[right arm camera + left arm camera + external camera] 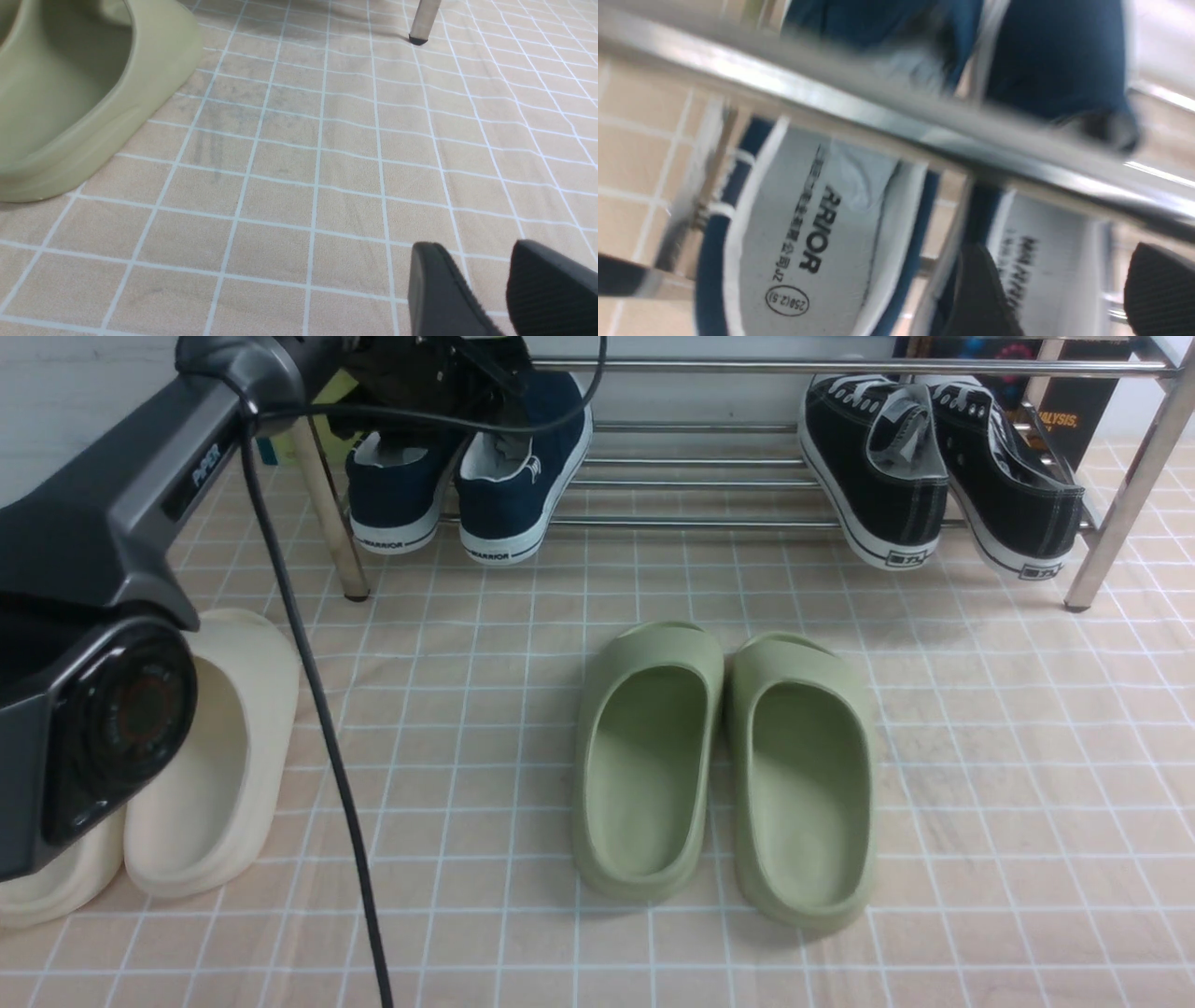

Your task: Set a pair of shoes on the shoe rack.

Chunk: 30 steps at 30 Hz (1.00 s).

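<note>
The two navy-blue slip-ons stand side by side on the lower rails of the chrome shoe rack [709, 366], at its left end, heels toward me: one [397, 499] and the other [518, 485]. My left gripper [439, 378] hangs just above them, under the top rail. The blurred left wrist view shows a rack rail [878, 107] crossing both shoes' white insoles [803, 242]. There the left gripper [1059, 254] is open over the second shoe's insole [1045, 270] and holds nothing. My right gripper [476, 261] is slightly open and empty, low over the floor.
A pair of black lace-up sneakers [934, 467] leans on the rack's right end. Green foam slides [728, 765] lie mid-floor, and one shows in the right wrist view [79, 98]. Cream slides [210, 756] lie at the left. A rack leg [423, 18] stands ahead of the right gripper.
</note>
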{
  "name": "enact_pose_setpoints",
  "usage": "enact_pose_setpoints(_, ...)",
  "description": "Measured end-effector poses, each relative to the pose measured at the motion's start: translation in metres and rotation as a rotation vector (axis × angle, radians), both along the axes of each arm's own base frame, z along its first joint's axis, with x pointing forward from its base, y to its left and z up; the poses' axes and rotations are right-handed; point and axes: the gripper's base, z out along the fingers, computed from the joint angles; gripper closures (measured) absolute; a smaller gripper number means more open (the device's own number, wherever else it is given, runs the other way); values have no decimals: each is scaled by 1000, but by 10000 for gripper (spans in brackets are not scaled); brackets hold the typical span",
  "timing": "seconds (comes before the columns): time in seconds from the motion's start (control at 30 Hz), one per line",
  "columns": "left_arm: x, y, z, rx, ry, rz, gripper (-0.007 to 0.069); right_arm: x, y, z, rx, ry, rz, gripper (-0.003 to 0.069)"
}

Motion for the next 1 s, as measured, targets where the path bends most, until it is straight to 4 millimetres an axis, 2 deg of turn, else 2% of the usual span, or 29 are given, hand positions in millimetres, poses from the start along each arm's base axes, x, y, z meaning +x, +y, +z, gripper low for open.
enact_pose_setpoints(0.13, -19, 6, 33, 101, -19, -78, 223, 0, 0, 0, 0, 0, 0, 419)
enact_pose_setpoints(0.23, -43, 13, 61, 233, -3, -174, 333, 0, 0, 0, 0, 0, 0, 419)
enact_pose_setpoints(0.37, -91, 28, 113, 353, 12, -260, 522, 0, 0, 0, 0, 0, 0, 419)
enact_pose_setpoints(0.4, -94, 29, 116, 353, 10, -259, 531, 0, 0, 0, 0, 0, 0, 419)
enact_pose_setpoints(0.43, -119, 37, 142, 379, -23, -263, 587, 0, 0, 0, 0, 0, 0, 419)
enact_pose_setpoints(0.53, -163, 51, 190, 385, -149, -235, 620, 0, 0, 0, 0, 0, 0, 419)
enact_pose_setpoints(0.57, -174, 55, 201, 386, -178, -227, 622, 0, 0, 0, 0, 0, 0, 419)
enact_pose_setpoints(0.63, -217, 68, 230, 378, -260, -206, 622, 0, 0, 0, 0, 0, 0, 419)
enact_pose_setpoints(0.7, -256, 79, 248, 368, -325, -193, 622, 0, 0, 0, 0, 0, 0, 419)
enact_pose_setpoints(0.77, -290, 89, 253, 361, -381, -185, 622, 0, 0, 0, 0, 0, 0, 419)
enact_pose_setpoints(0.87, -328, 100, 235, 372, -437, -179, 622, 0, 0, 0, 0, 0, 0, 419)
enact_pose_setpoints(0.9, -336, 102, 235, 370, -454, -175, 622, 0, 0, 0, 0, 0, 0, 419)
enact_pose_setpoints(0.93, -353, 107, 215, 375, -485, -174, 622, 0, 0, 0, 0, 0, 0, 419)
enact_pose_setpoints(0.97, -352, 107, 206, 379, -467, -179, 622, 0, 0, 0, 0, 0, 0, 419)
enact_pose_setpoints(1.0, -364, 110, 184, 374, -512, -175, 622, 0, 0, 0, 0, 0, 0, 419)
